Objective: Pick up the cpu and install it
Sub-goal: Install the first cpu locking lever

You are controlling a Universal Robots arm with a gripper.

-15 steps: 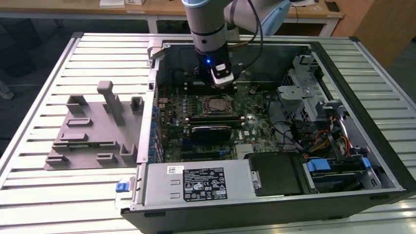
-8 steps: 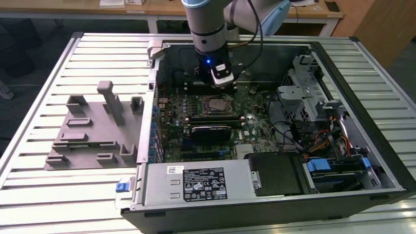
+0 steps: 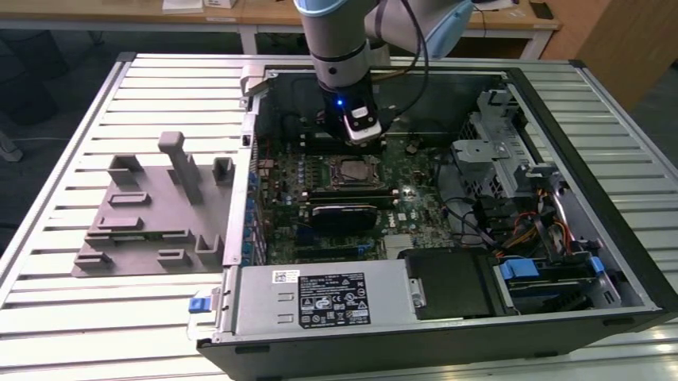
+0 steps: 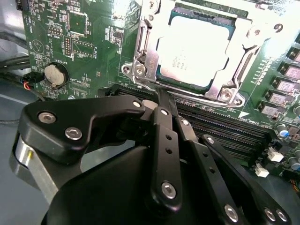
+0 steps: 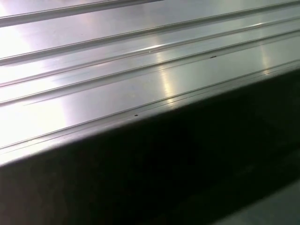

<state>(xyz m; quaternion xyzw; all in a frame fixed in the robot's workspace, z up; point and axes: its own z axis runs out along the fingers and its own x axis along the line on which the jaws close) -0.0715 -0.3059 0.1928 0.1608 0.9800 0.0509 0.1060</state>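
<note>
grey tray [image 3: 148, 214] sits at the exterior view's left on the slatted table [image 3: 63, 317]. right of it, inside the open case [image 3: 593, 198], the cpu [image 4: 197, 47] lies in its socket [image 4: 145, 61], gripper [image 4: 164, 101] clenched, empty, just beside it.

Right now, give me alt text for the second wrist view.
The cpu sits in its metal-framed socket on the green motherboard. The black gripper, fingers shut and empty, hangs in the foreground with its tips near the socket's edge.
</note>
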